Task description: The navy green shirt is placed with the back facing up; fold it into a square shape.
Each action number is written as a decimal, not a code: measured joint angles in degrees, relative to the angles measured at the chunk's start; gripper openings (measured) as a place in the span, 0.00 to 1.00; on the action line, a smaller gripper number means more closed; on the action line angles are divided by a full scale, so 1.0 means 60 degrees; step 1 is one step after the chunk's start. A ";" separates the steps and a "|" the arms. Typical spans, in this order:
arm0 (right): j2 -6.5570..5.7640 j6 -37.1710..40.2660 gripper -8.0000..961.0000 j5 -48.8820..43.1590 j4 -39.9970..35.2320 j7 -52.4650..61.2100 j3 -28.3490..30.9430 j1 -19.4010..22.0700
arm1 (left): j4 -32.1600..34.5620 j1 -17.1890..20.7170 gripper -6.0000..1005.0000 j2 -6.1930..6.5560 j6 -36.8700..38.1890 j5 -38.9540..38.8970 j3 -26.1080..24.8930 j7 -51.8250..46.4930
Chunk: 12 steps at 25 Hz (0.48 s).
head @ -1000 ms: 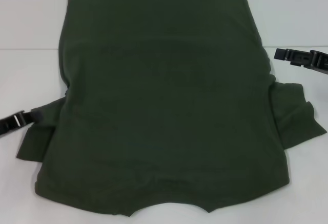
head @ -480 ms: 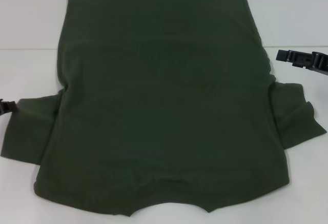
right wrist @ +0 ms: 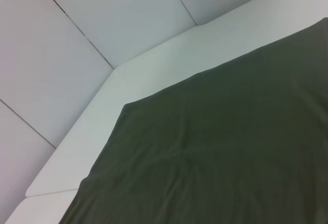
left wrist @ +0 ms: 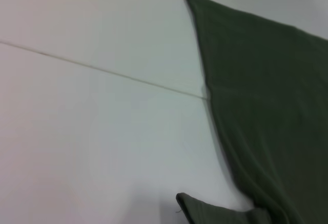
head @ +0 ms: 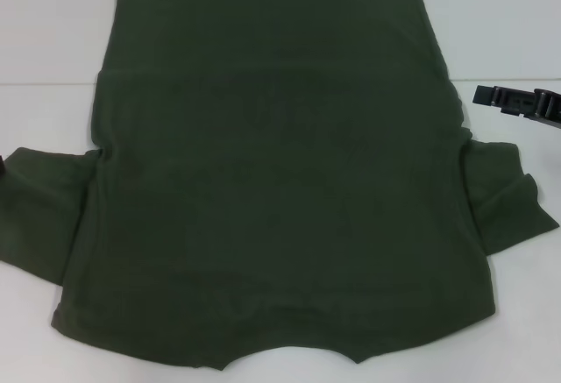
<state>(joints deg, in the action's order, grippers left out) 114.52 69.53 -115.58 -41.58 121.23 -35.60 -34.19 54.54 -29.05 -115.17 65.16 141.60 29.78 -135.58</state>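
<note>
My right pincer hangs beside the navy green shirt; I cannot tell its spread. I should grip the sleeve just below, folding inward flatly.

Olive shirt spread flat on the white desk

The navy green shirt lies with both sleeves out; the right tool hovers just beside its right edge.

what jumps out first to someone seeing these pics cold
The navy green shirt dominates, spread back-up over most of the white table, both short sleeves splayed out to the sides. The right tool hovers by the shirt's right edge, just above that sleeve. The left tool is barely visible at the head view's left border.
</note>
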 joint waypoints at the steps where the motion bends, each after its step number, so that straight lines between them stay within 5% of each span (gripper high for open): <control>1: 0.0000 -0.0001 0.80 0.0000 0.0000 -0.0001 0.0001 0.0000 | 0.0063 -0.0022 0.01 0.0001 0.0001 0.0115 0.0083 -0.0108; 12: 0.0009 -0.0003 0.79 0.0000 0.0001 -0.0006 0.0000 -0.0024 | 0.1265 -0.0330 0.01 -0.0057 0.0338 0.1414 0.0897 -0.1358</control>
<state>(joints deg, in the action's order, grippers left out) 114.57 69.51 -115.58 -41.58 121.20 -35.59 -34.33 62.12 -31.04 -115.51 67.19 150.09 35.16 -143.72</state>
